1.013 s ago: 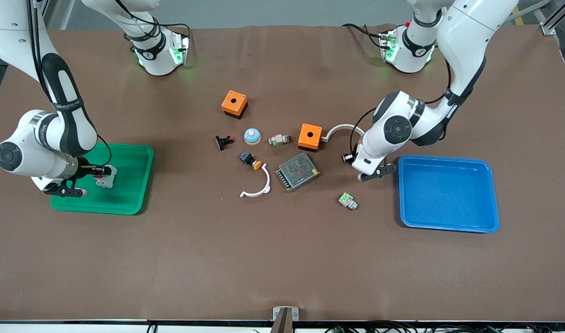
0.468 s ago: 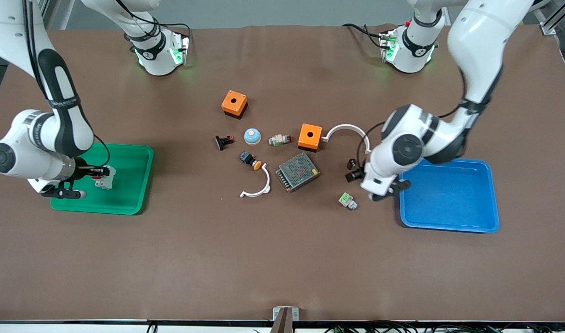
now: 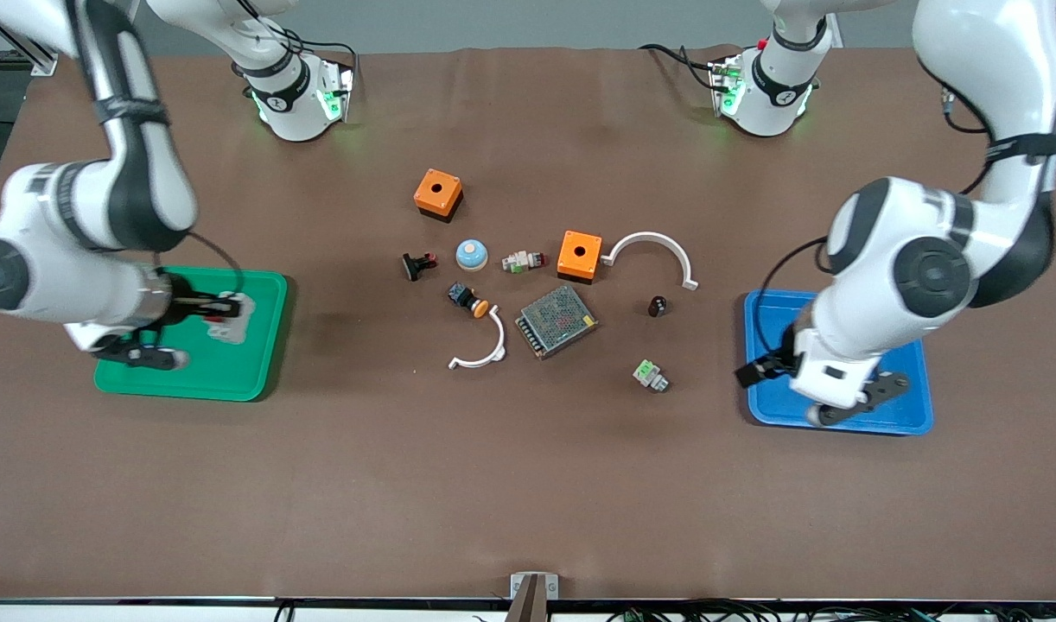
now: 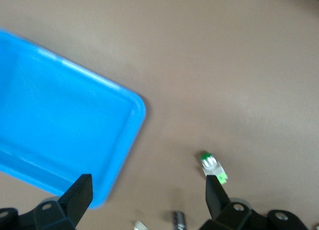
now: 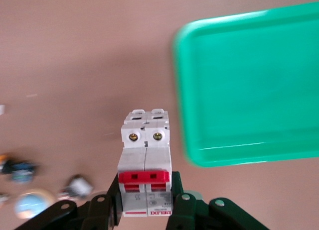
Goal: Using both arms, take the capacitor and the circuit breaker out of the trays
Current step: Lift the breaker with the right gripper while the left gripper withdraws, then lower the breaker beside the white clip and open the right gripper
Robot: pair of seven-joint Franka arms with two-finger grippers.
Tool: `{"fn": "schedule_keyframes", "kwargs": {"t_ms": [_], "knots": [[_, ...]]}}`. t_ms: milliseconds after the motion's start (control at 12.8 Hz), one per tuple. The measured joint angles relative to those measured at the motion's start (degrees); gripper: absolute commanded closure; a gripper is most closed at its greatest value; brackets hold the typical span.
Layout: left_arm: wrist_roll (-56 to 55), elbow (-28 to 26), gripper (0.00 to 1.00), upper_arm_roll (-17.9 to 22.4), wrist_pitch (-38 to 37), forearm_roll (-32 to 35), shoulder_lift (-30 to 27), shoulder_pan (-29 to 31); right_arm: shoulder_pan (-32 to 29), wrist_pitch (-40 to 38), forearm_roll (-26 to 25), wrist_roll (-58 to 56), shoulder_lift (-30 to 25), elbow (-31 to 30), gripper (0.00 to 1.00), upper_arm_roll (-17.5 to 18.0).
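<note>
The breaker (image 3: 237, 313), a white block with red levers, is held in my right gripper (image 3: 208, 313) in the air over the green tray (image 3: 234, 380). In the right wrist view the fingers clamp the breaker (image 5: 146, 160) on both sides, my right gripper (image 5: 145, 200) shut on it, the green tray (image 5: 249, 90) below. The capacitor (image 3: 658, 305) stands free on the table between the white arc and the blue tray (image 3: 912, 406). My left gripper (image 3: 839, 402) hangs over the blue tray's corner nearer the camera. It is open and empty (image 4: 148, 190), with the capacitor (image 4: 178, 220) far below it.
Mid-table lie two orange boxes (image 3: 437, 192) (image 3: 580, 253), two white arcs (image 3: 653, 250) (image 3: 480, 350), a metal mesh unit (image 3: 556, 320), a blue-domed button (image 3: 472, 253), an orange-capped push-button (image 3: 467, 299), a black-red clip (image 3: 418, 264), an indicator lamp (image 3: 523, 260) and a white-green connector (image 3: 650, 375).
My left gripper has moved from beside the capacitor to over the blue tray, empty; the capacitor stays on the table. My right gripper has risen over the green tray with the breaker.
</note>
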Motion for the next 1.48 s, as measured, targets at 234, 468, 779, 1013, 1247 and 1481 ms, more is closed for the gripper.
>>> {"fn": "schedule_keyframes", "kwargs": {"t_ms": [234,468,779,1013,1247,1481], "knots": [[7.3,1.3,0.0,2.8,-3.0,0.0,-4.2,3.0,8.7,5.8,3.5,7.6,1.4,-0.1,0.91,0.1],[14.8,5.1,0.0,2.1,-12.1,-0.3,-6.8,6.9,13.8,13.7,4.5,13.1,5.4,-0.3,0.91,0.1],[21.0,6.0,0.0,9.6,-18.0,-4.6,-13.0,0.0,18.4,21.9,4.9,17.9,12.4,-0.3,0.9,0.1],[28.5,2.8,0.0,20.9,-22.1,-10.2,-18.1,-5.3,19.0,24.0,5.0,18.0,13.8,-0.2,0.89,0.0],[29.6,0.3,0.0,22.4,-22.5,-11.1,-21.2,-5.1,20.2,25.8,5.0,18.0,15.2,-0.2,0.89,0.0],[29.6,-0.1,0.0,21.5,-22.9,-11.1,-22.6,-5.5,21.0,26.0,5.0,18.0,16.3,-0.2,0.89,0.0]]}}
